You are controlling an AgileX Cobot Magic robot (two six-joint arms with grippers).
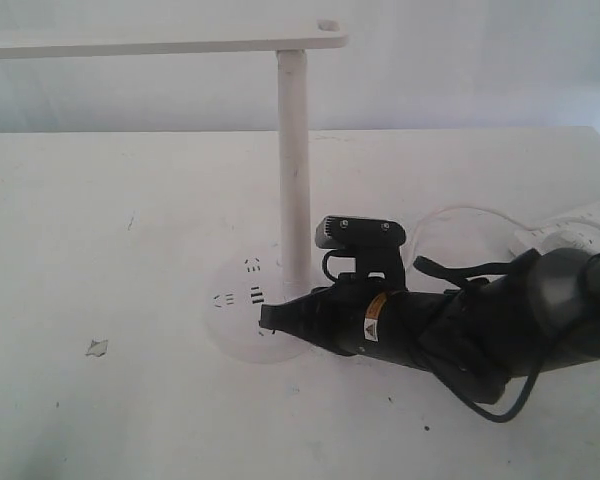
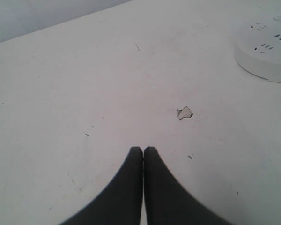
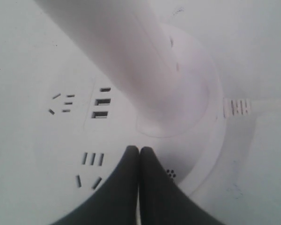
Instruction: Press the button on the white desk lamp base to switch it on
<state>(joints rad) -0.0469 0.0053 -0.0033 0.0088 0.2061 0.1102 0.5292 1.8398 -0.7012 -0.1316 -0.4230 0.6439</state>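
One lamp base (image 1: 230, 325) and one power strip (image 1: 580, 228) sit on a scuffed white worktop (image 1: 100, 220), with the left gripper (image 2: 143, 149) and right gripper (image 1: 267, 319) both pinched together, the right over the base.

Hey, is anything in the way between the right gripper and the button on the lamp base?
Nothing visible stands in the way. The right gripper, shut, hangs right over the top of the white desk lamp base, with its tips close beside the pole. The button itself doesn't show in any view; it may be hidden under the tips.
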